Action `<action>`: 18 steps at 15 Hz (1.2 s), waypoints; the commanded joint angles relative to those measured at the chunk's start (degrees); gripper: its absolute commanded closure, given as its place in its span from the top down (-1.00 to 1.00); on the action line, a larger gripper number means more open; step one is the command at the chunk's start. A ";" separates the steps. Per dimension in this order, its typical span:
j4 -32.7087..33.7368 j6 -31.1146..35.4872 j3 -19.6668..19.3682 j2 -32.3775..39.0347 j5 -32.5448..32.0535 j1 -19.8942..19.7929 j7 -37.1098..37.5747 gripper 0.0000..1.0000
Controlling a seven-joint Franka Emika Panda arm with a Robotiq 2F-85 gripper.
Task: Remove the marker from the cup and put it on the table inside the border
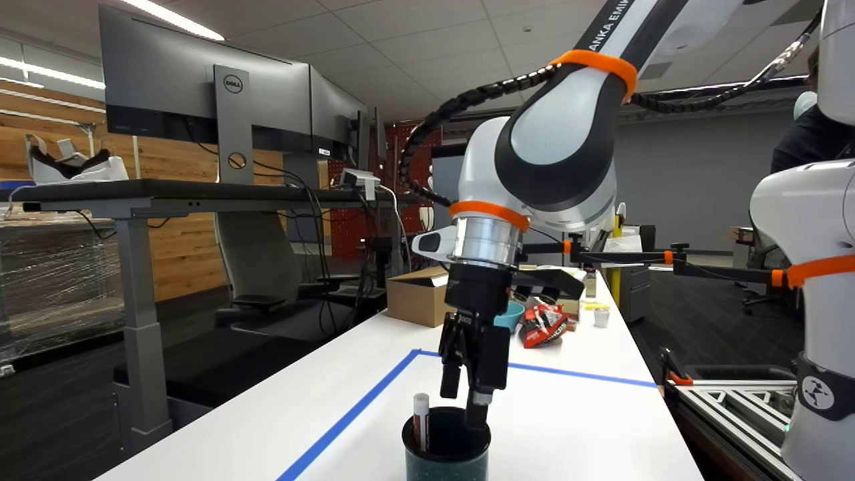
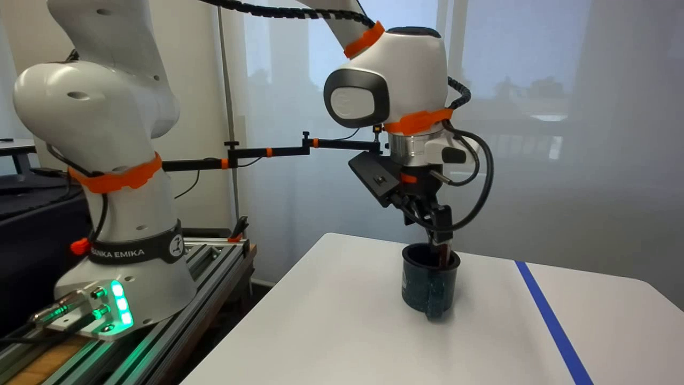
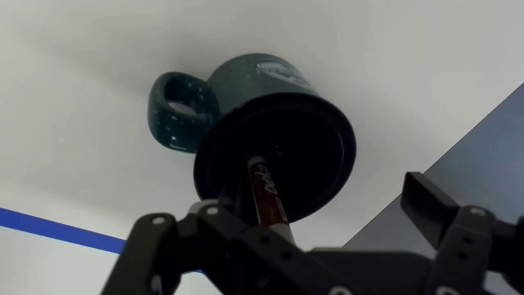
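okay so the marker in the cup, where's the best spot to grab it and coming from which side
Probably by the upper end of the marker, from above: it stands nearly upright in the cup, that end rising past the rim, while the cup's wall encloses its lower part.

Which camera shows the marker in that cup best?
The wrist view: the marker is large there, with readable EXPO lettering. In an exterior view, its pale end rises above the cup; in an exterior view, a small reddish part shows within it.
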 commanded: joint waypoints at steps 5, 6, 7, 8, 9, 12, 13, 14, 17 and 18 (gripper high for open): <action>7.10 0.25 1.64 6.32 4.38 -0.02 -5.48 1.00; 7.46 0.19 1.65 6.53 4.16 -0.09 -5.45 0.80; 7.64 0.30 1.66 6.63 4.10 -0.11 -5.41 0.46; 7.80 0.18 1.66 6.64 4.02 -0.12 -5.47 0.32; 7.84 0.09 1.61 6.50 3.71 -0.07 -5.16 0.11; 7.69 0.03 1.58 5.88 3.26 0.07 -4.72 -0.34; 7.58 0.17 1.61 5.63 3.26 0.12 -4.59 -0.48; 7.46 0.11 1.61 5.29 3.14 0.16 -4.40 -0.65; 6.84 0.10 1.47 4.32 2.27 0.32 -3.48 -1.00; 6.60 0.09 1.43 3.96 2.10 0.34 -3.25 -1.00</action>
